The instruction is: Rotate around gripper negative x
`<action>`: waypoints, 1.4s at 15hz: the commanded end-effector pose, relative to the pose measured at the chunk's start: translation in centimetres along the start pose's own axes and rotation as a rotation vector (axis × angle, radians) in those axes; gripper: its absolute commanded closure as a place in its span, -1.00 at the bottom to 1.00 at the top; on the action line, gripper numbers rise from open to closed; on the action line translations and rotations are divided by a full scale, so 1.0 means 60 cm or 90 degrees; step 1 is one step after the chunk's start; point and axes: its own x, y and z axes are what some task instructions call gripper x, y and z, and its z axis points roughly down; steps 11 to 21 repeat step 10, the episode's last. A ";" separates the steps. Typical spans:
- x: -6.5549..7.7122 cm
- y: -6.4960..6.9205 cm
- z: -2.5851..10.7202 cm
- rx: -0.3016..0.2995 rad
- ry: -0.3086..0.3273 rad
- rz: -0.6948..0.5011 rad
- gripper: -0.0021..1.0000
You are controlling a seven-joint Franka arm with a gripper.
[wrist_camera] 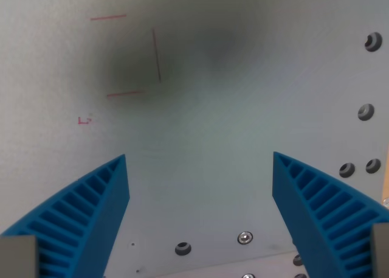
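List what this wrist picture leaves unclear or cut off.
- Gripper: open, nothing between the blue fingers; their bases run off the wrist view's bottom edge.
- Red marks on the table: thin lines, partly lost in a dark blurred shadow; no full shape readable.
- Small red mark: too small to read.
- Holes by the right edge: depth unclear.

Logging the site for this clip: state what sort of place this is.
Probably a lab or workshop bench: a pale metal plate with drilled holes and screws, thin red alignment marks, and an open gripper with blue ribbed fingers hanging above it.
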 end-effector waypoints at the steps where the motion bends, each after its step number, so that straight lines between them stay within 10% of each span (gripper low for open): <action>1: -0.001 -0.005 -0.003 -0.136 -0.001 0.013 -1.00; 21: -0.001 -0.005 -0.003 -0.203 -0.002 0.013 -1.00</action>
